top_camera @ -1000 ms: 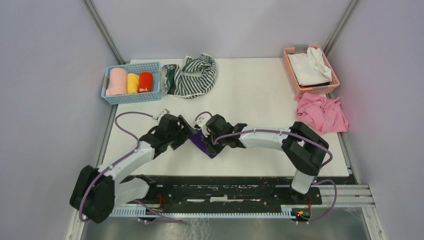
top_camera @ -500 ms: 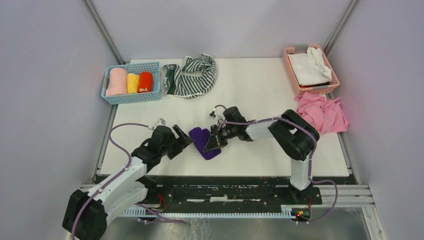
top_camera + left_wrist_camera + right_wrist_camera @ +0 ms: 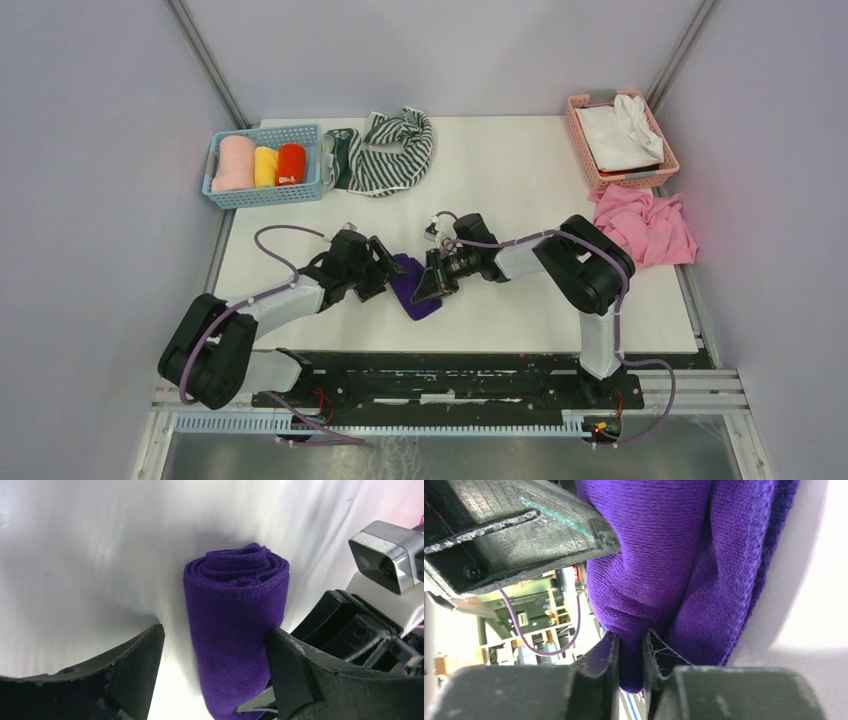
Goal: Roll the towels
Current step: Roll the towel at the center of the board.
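The rolled purple towel (image 3: 235,625) lies inside the spread left gripper (image 3: 212,647), long axis across its closing line (ready for clamping). The right gripper (image 3: 630,645) pinches a fold from the opposite side.

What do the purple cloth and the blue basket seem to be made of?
The purple cloth looks like soft, matte, terry-like fabric: fine nap, stitched edge at the roll's end. The blue basket is probably moulded plastic: regular lattice walls, even colour; its sheen is too small to judge.
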`<control>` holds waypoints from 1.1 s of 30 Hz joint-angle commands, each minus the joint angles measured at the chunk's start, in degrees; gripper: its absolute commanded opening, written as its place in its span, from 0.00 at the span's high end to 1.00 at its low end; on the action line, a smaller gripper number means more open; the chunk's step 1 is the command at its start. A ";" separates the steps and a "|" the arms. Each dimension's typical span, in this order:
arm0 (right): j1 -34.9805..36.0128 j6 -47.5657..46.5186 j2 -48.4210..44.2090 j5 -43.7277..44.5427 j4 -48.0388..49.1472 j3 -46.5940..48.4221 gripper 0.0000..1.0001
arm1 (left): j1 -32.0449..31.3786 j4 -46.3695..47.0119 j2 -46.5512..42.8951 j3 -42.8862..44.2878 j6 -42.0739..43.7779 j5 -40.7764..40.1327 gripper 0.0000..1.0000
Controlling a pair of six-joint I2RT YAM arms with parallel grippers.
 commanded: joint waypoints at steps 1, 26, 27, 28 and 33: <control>0.65 -8.83 -3.11 7.47 -13.88 -0.81 0.77 | -1.43 1.67 6.07 2.76 3.04 -1.78 0.20; 21.16 -34.29 -31.86 72.71 -37.57 3.67 0.36 | -10.09 -8.09 23.21 14.20 4.34 -10.39 0.25; 21.66 -35.00 -31.64 72.89 -36.96 3.75 0.36 | -10.17 -8.19 23.49 14.39 4.35 -10.35 0.25; 22.11 -35.48 -31.44 73.24 -36.54 3.94 0.36 | -10.32 -8.22 23.81 14.52 4.35 -10.42 0.25; 23.46 -37.27 -29.12 73.16 -34.96 4.91 0.34 | -10.62 -8.55 24.67 14.98 4.60 -10.46 0.26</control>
